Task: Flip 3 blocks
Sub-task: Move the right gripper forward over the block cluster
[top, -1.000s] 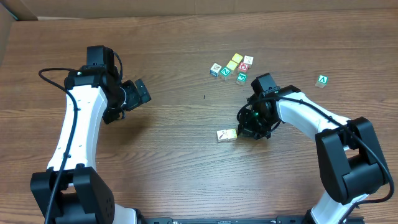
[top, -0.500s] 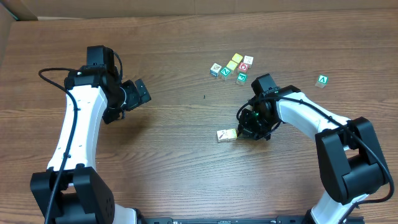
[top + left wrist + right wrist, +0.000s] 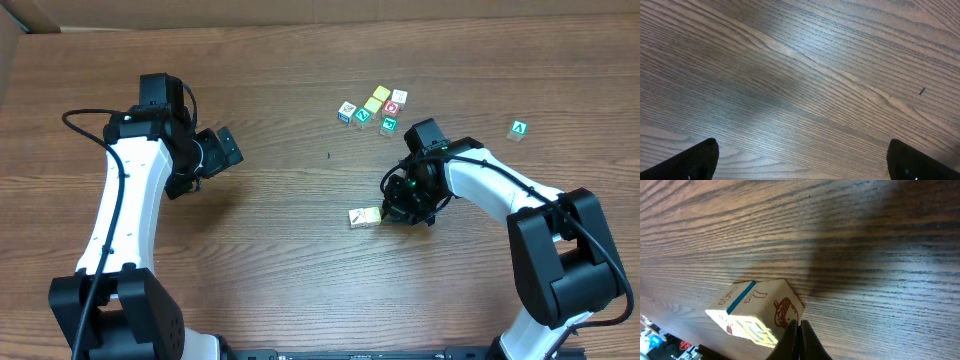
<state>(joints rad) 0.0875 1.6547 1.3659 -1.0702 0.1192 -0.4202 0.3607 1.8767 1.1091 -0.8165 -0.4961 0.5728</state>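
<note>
Two pale blocks lie side by side on the wooden table, a white-topped one [image 3: 357, 217] and a pale yellow one [image 3: 372, 214]. In the right wrist view they [image 3: 756, 311] show a blue stripe, a brown animal picture and a yellow letter face. My right gripper [image 3: 388, 212] [image 3: 799, 326] is shut, holding nothing, its tips against the edge of the animal face. A white block [image 3: 347, 110] and a teal-green block [image 3: 362, 117] sit in a cluster further back. My left gripper [image 3: 228, 148] [image 3: 802, 156] is open over bare wood at the left, far from all blocks.
The back cluster also holds yellow cubes [image 3: 378, 98], a red cube [image 3: 392, 107], a white cube [image 3: 400, 96] and a green cube [image 3: 388, 125]. A green cube with a white "A" [image 3: 518, 128] stands alone at the right. A small dark speck [image 3: 329, 155] lies mid-table.
</note>
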